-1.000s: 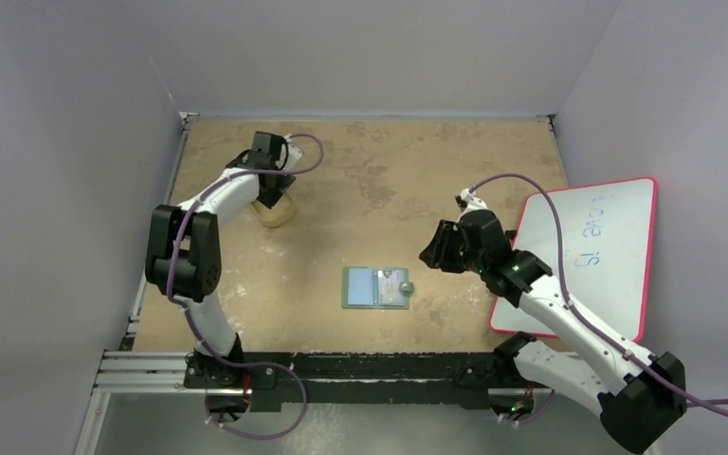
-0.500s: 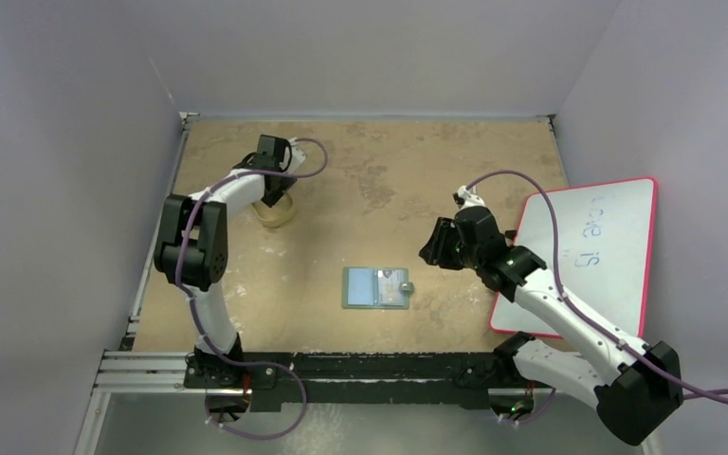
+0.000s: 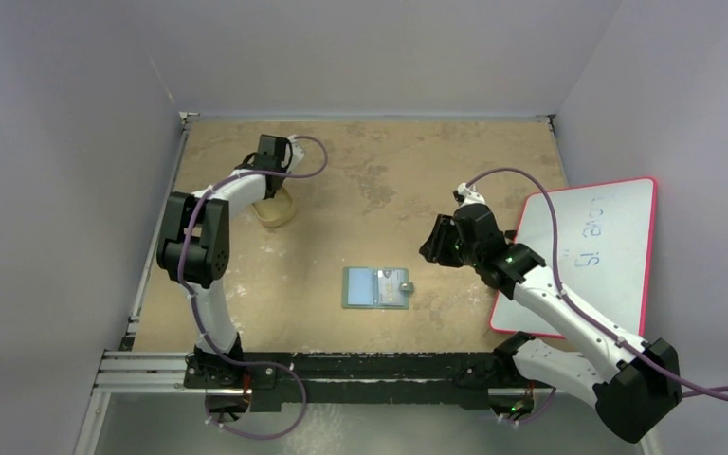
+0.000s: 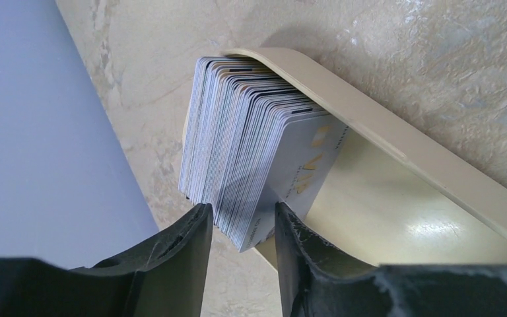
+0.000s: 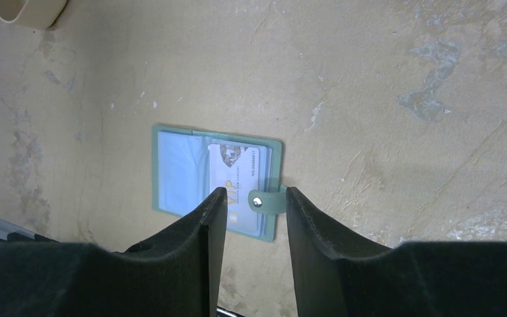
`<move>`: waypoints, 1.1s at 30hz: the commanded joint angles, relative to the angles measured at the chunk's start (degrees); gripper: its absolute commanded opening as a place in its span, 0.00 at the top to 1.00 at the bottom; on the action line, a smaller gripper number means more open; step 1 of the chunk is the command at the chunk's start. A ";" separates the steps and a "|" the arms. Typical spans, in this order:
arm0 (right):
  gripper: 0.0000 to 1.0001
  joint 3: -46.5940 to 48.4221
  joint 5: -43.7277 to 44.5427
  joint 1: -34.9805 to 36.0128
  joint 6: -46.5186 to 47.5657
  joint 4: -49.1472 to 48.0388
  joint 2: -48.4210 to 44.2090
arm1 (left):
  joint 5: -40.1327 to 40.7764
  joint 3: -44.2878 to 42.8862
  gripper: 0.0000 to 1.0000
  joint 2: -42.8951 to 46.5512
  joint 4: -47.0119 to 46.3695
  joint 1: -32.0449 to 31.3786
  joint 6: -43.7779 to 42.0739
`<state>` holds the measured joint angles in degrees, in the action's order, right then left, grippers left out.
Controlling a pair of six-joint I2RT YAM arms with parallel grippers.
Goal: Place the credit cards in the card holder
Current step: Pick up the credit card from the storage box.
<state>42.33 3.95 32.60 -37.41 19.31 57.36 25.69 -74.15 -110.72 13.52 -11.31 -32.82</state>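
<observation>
Left arm extends; the left pincer (image 4: 239, 214) straddles the credit cards (image 4: 251, 145), grip uncertain. Right arm bends; the right pincer (image 5: 255, 193) hangs parted, empty, card holder (image 5: 178, 172) beneath.

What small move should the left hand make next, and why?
Probably close the left hand a little more. It straddles a corner of the front cards standing in the tray, but a firm pinch is not evident. The holder already lies open on the table.
</observation>
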 commanded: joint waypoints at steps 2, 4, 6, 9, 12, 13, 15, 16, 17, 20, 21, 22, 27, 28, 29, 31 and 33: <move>0.59 2.63 1.43 -0.16 0.93 -0.83 -0.67 | 1.74 -2.43 0.65 0.44 -2.66 0.32 -1.43; 0.59 2.83 1.35 -0.12 0.90 -0.74 -0.59 | 2.19 -2.63 0.70 0.25 -2.47 0.32 -1.51; 0.59 2.98 1.38 -0.16 0.96 -0.67 -0.65 | 2.47 -2.83 0.74 0.23 -2.36 0.32 -1.63; 0.59 3.10 1.42 -0.17 0.94 -0.67 -0.76 | 2.61 -3.07 0.77 0.40 -2.49 0.32 -1.62; 0.59 3.24 1.34 -0.17 0.93 -0.60 -0.76 | 2.56 -3.47 0.79 0.54 -2.52 0.35 -1.63; 0.59 3.28 1.33 -0.17 0.87 -0.61 -0.76 | 2.45 -3.68 0.79 0.47 -2.22 0.33 -1.68; 0.59 3.29 1.26 -0.17 0.85 -0.69 -0.76 | 2.55 -4.30 0.82 0.22 -1.38 0.33 -1.59; 0.59 3.27 1.24 -0.17 0.82 -0.76 -0.69 | 2.57 -4.61 0.83 0.10 -0.91 0.32 -1.42; 0.59 3.29 1.20 -0.17 0.83 -0.78 -0.63 | 2.53 -4.86 0.83 0.07 -0.26 0.34 -1.15; 0.59 3.44 0.87 -0.17 0.93 -0.98 -0.42 | 1.78 -5.73 0.86 0.64 2.15 0.37 0.04; 0.59 3.45 0.71 -0.15 0.99 -1.19 -0.33 | 1.19 -6.13 0.87 0.98 2.81 0.33 0.68; 0.59 3.46 0.41 -0.17 0.97 -1.39 -0.26 | 0.34 -6.35 0.89 1.35 4.23 0.32 1.30; 0.59 3.75 -1.45 -0.16 1.27 -2.82 0.64 | -7.01 -7.17 0.95 4.08 11.05 0.35 5.01; 0.59 3.85 -1.93 -0.15 1.25 -3.03 0.91 | -9.11 -7.23 0.95 4.56 12.70 0.33 5.44; 0.59 3.88 -2.50 -0.17 1.20 -3.31 1.13 | -11.17 -7.17 0.96 5.07 13.92 0.32 5.56; 0.59 3.89 -3.86 -0.12 0.97 -3.80 1.52 | -13.67 -6.90 1.00 6.20 15.34 0.33 6.59; 0.59 4.09 -5.48 -0.16 0.85 -4.26 1.73 | -14.83 -6.77 1.00 7.28 16.25 0.32 8.61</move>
<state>43.44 1.85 32.60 -37.06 17.85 58.81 16.86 -78.67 -108.55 26.41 -11.33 -28.51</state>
